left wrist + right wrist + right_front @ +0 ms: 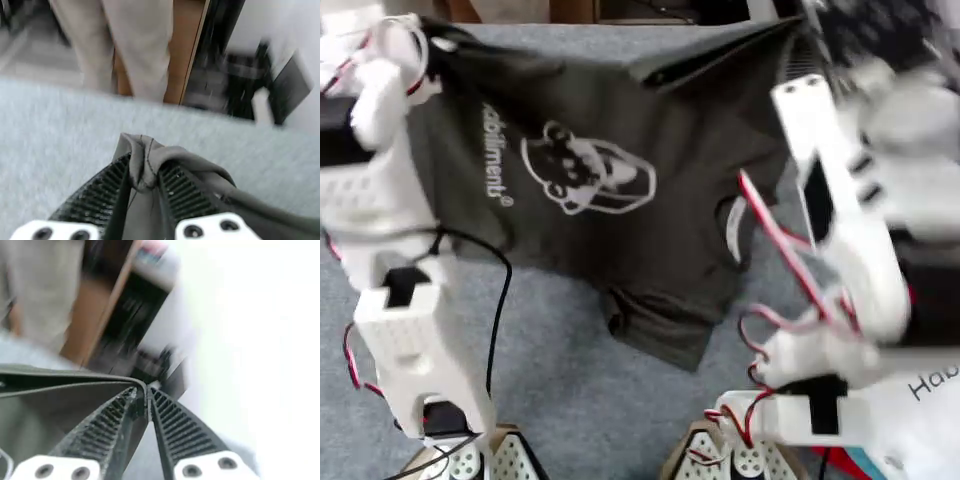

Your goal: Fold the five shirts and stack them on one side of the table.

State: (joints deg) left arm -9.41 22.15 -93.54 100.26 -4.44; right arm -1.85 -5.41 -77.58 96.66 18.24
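Hanging between both arms, the dark shirt (620, 230) sags onto the bench (570, 400). Left end effector (145, 172) is clamped on a bunched corner, right end effector (146, 402) pinches another edge.

A dark grey shirt (620, 110) with a white figure print and white lettering is held up across the upper middle of the frame over the tabletop (570, 400). A crumpled part juts toward lower centre. Its top edge is raised and stretched. The left gripper (145, 167) pinches a bunched corner and the right gripper (146, 396) a flat edge.
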